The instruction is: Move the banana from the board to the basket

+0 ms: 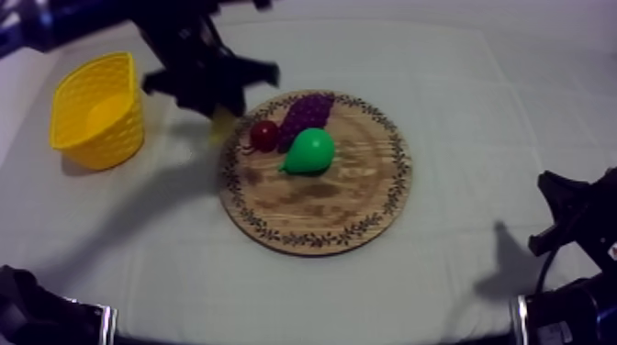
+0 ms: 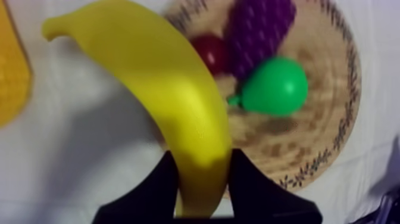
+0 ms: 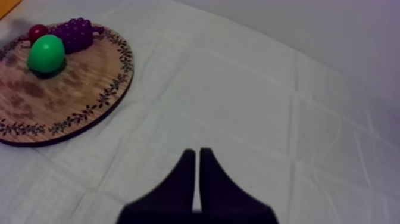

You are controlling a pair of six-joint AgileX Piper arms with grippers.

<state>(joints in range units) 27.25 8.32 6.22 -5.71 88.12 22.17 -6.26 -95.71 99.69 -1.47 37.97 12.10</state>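
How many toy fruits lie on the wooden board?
3: the bunch of grapes by the far rim, the small red fruit beside it, the pear in front. The left gripper holds the banana.

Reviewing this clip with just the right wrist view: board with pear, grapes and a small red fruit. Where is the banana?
Observer: The left hand is shut on the banana, gripping it near one end.
Operator: Where is that hand relative to the basket?
Observer: The top view puts it between the yellow basket and the wooden board, by the board's rim nearest the basket.
Operator: Banana in the basket yet?
Observer: Not yet; its free end points toward the basket over the cloth.
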